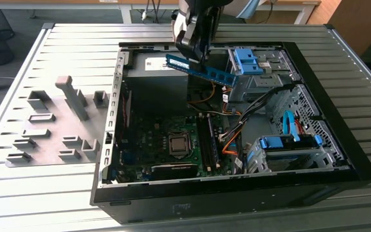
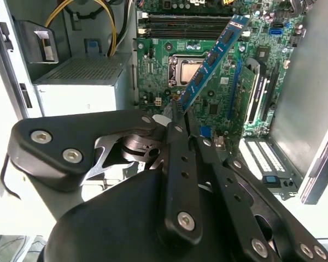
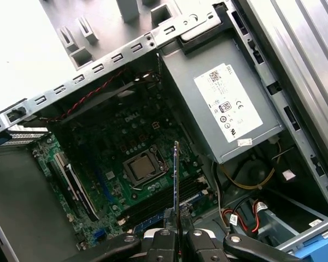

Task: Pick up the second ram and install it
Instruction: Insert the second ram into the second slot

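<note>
I am carrying the second ram [image 2: 212, 59], my fingers [image 2: 176, 109] pinched on it, above the motherboard [image 1: 166, 140] (slots at five o'clock); alignment is needed.

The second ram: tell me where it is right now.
The second ram is pinched near its middle in the gripper, held in the air over the open computer case. In the exterior view it hangs above the motherboard, beside the blue drive latch.
</note>
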You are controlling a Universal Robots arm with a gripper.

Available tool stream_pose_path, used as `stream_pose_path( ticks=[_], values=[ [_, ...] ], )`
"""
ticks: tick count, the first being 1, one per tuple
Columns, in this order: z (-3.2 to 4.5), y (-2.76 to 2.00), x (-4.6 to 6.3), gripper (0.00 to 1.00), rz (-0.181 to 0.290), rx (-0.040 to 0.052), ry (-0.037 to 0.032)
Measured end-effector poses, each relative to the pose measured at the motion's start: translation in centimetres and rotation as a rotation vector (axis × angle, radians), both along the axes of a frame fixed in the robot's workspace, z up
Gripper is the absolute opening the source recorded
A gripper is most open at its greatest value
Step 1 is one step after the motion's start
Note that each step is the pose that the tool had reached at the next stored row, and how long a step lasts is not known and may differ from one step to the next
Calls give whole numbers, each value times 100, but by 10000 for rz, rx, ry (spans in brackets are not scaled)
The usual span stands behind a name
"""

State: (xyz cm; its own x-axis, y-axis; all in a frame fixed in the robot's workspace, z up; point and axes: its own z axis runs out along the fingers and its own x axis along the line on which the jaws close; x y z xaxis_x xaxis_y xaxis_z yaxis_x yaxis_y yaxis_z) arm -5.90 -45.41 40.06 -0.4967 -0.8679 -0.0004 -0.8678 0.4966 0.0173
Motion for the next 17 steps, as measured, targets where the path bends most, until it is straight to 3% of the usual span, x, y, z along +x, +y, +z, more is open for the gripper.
stream_pose_path(
  ticks=[10,17],
  values=[
    [-3,0,0,14,-505,0,1],
    [-8,0,0,14,-1275,0,0]
  ],
)
